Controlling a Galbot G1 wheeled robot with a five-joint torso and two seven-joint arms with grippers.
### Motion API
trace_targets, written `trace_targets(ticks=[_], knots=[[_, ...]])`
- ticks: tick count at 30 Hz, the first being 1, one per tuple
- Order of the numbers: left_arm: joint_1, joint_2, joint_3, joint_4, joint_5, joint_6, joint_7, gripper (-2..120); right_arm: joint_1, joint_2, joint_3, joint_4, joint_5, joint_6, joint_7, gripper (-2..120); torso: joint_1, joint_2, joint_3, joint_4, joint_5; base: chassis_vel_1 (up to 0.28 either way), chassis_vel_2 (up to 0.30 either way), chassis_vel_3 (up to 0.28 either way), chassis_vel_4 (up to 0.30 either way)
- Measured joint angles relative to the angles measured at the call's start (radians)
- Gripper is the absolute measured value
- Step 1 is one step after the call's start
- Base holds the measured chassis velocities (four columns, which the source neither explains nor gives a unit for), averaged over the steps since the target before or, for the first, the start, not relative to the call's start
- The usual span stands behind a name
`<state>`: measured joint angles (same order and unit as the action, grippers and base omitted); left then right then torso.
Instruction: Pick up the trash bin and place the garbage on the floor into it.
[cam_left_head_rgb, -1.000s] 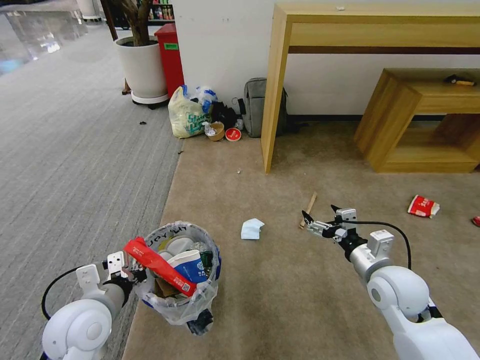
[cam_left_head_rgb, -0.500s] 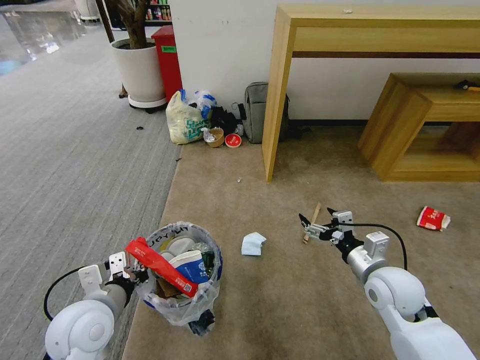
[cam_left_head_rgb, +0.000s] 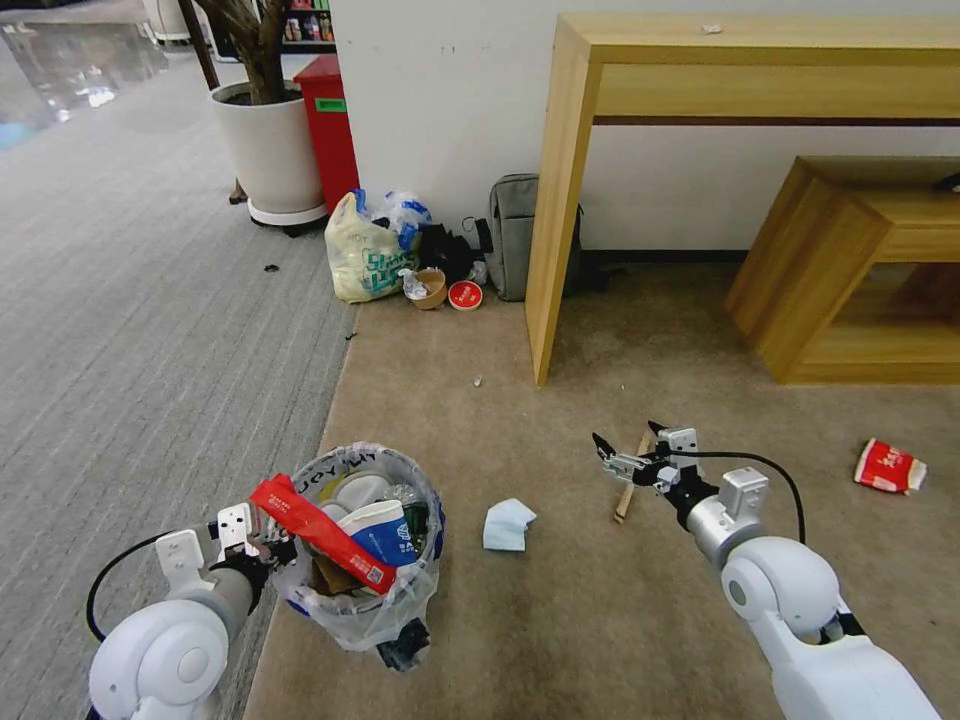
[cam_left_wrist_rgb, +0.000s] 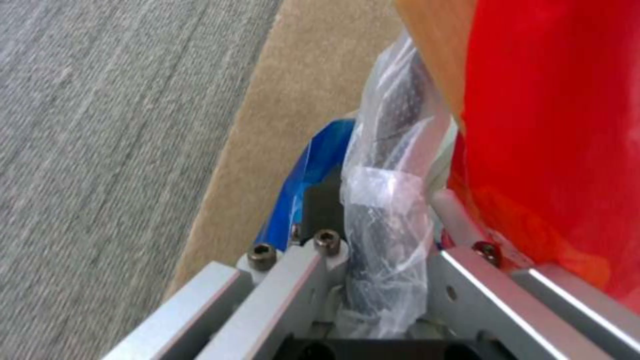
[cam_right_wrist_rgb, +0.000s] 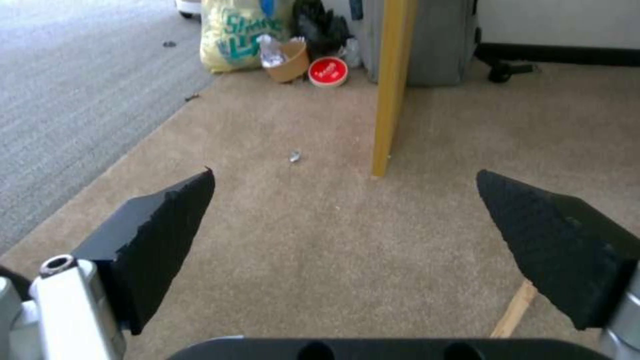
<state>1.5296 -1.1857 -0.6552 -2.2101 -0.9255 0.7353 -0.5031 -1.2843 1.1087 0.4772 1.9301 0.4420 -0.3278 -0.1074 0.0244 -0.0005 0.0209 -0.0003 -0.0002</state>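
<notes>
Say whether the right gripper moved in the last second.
Yes: the right gripper advanced along the stick, from its near end toward its far end.

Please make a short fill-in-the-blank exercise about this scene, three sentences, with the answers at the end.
1. The left gripper is shut on the rim of the ____.
2. The right gripper hovers open above the wooden ____.
3. A white tissue lies on the ____ carpet, between the bin and the right gripper.

Answers: trash bin; stick; beige
</notes>
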Motion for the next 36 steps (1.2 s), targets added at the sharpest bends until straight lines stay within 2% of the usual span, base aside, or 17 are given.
trace_targets(ticks=[10,14,19,23,25,27,29,36], knots=[[0.015,-0.003,-0.017,-0.012,0.004,0.000,-0.003,0,0.052,-0.028,-0.084,-0.143,-0.071,0.027,-0.087,100,0.000,0.000,0.000,0.0003,0.0000,-0.086,0.076,0.076,-0.081],[0.026,-0.004,-0.028,-0.022,0.004,0.000,-0.010,0,0.110,-0.045,-0.171,-0.276,-0.119,0.040,-0.133,100,0.000,0.000,0.000,0.0001,0.0001,0.000,0.000,0.000,0.000],[0.033,-0.006,-0.031,-0.029,0.004,0.000,-0.012,0,0.159,-0.041,-0.250,-0.361,-0.131,0.025,-0.140,100,0.000,0.000,0.000,-0.0001,0.0000,0.000,0.000,0.000,0.000],[0.037,-0.007,-0.032,-0.037,0.003,0.000,-0.017,0,0.218,-0.008,-0.330,-0.453,-0.134,0.033,-0.133,100,0.000,0.000,0.000,0.0001,0.0001,0.000,0.000,0.000,0.000],[0.036,-0.008,-0.030,-0.038,0.003,0.000,-0.023,0,0.255,0.041,-0.368,-0.526,-0.143,0.051,-0.123,100,0.000,0.000,0.000,0.0001,-0.0003,0.000,0.000,0.000,0.000],[0.035,-0.008,-0.029,-0.038,0.002,0.000,-0.024,0,0.266,0.059,-0.377,-0.549,-0.150,0.052,-0.122,100,0.000,0.000,0.000,0.0001,0.0005,0.000,0.000,0.000,0.000],[0.035,-0.006,-0.028,-0.039,0.001,0.000,-0.027,0,0.286,0.089,-0.389,-0.596,-0.178,0.048,-0.119,100,0.000,0.000,0.000,0.0002,-0.0003,0.000,0.000,0.000,0.000],[0.038,-0.009,-0.027,-0.040,0.002,0.000,-0.027,0,0.318,0.123,-0.410,-0.671,-0.193,0.013,-0.112,100,0.000,0.000,0.000,0.0000,-0.0001,0.000,0.000,0.000,0.000]])
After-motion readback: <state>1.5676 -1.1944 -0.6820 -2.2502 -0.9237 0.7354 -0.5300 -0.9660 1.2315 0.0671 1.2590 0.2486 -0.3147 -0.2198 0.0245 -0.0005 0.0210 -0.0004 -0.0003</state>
